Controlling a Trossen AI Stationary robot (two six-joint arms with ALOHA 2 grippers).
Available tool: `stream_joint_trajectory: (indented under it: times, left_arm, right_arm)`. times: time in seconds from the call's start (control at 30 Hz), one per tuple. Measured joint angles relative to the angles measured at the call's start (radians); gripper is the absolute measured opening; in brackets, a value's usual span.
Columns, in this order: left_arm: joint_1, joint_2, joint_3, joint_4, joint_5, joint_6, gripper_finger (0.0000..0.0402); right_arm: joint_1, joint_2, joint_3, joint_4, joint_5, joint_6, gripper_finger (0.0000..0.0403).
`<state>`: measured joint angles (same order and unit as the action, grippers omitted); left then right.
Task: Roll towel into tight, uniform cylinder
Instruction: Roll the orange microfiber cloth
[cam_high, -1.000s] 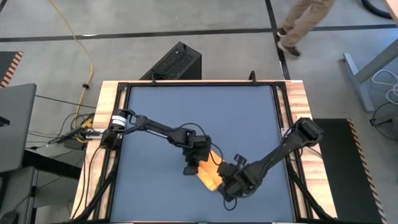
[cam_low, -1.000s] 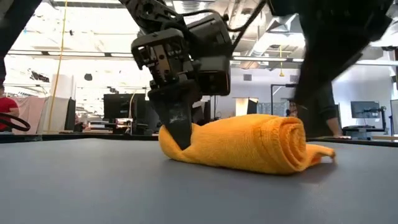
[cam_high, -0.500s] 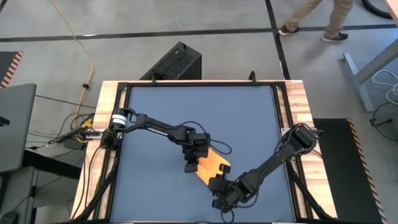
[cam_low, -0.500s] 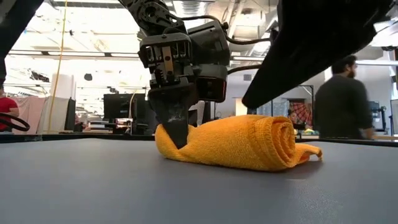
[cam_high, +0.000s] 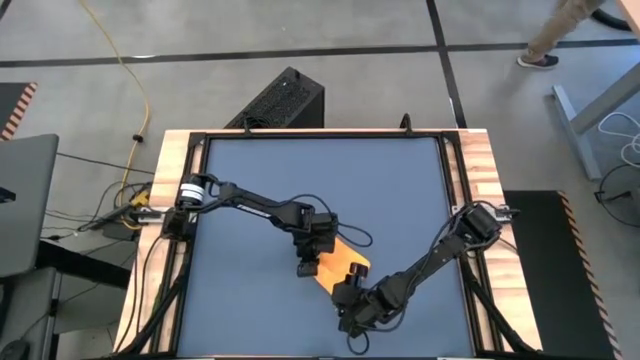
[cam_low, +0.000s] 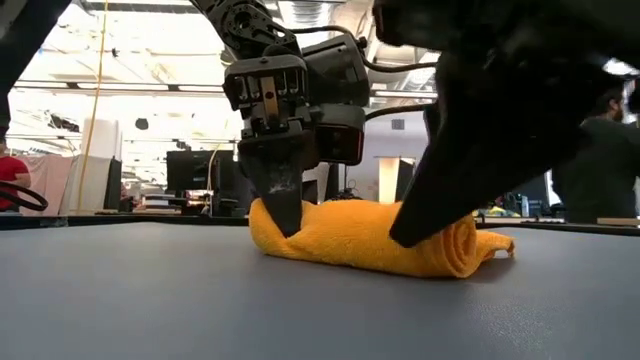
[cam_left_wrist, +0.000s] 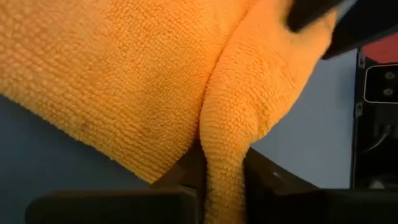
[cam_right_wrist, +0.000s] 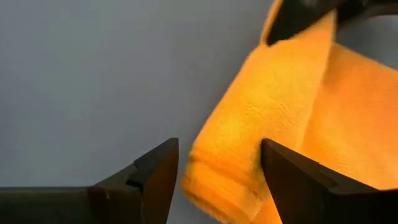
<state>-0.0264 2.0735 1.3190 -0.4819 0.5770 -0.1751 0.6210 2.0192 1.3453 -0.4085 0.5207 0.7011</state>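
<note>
Near the middle of the blue bench (cam_high: 260, 180), a little toward its front edge, lies the towel (cam_low: 350, 235): bright yellow-orange terry, rolled into a loose cylinder. Spiral end of the roll faces the low camera; a flat tail of cloth trails out from under that end onto the bench top. Roll not even: fatter at the spiral end, slumped at the other.

Left gripper (cam_low: 285, 215) stands point-down at the slumped end. Fingers nearly closed, pinching a ridge of towel between them; left wrist view shows the fold of cloth running straight down into the narrow gap between the dark fingers (cam_left_wrist: 267, 177). Left arm reaches in from the bench's left side.

Right gripper (cam_right_wrist: 217, 177) sits at the front end of the roll, low over the bench. Fingers spread wide, holding nothing; the rolled end of the towel shows between them but I see no contact. In the low view the right arm is a large dark mass crossing in front of the spiral end, hiding part of it.

Beyond the bench: wooden side rails, a black box (cam_high: 283, 100) on the floor behind, a yellow cable (cam_high: 128, 65) snaking across the grey floor. A person's leg and shoe (cam_high: 545, 52) at the far upper corner, another person partly visible at the room's edge.
</note>
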Motion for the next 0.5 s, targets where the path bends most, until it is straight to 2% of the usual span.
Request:
stream_joint_trajectory:
  times: [0.1, 0.2, 0.37, 0.5]
  left_arm:
    - [0.004, 0.0, 0.0, 0.006, 0.0, -0.006, 0.0082]
    - [0.011, 0.0, 0.0, 0.008, 0.022, 0.016, 0.0111]
    - [0.046, 0.0, 0.012, -0.04, 0.079, 0.111, 0.0144]
    - [0.072, -0.008, 0.029, -0.09, 0.084, 0.155, 0.0152]
  right_arm:
    - [-0.006, 0.025, 0.005, 0.003, 0.005, 0.036, 0.0249]
    - [-0.009, 0.042, 0.004, -0.034, 0.024, 0.13, 0.0226]
    - [-0.003, 0.046, 0.004, -0.047, 0.022, 0.234, 0.0134]
    - [0.024, 0.042, 0.003, -0.031, 0.035, 0.26, 0.0055]
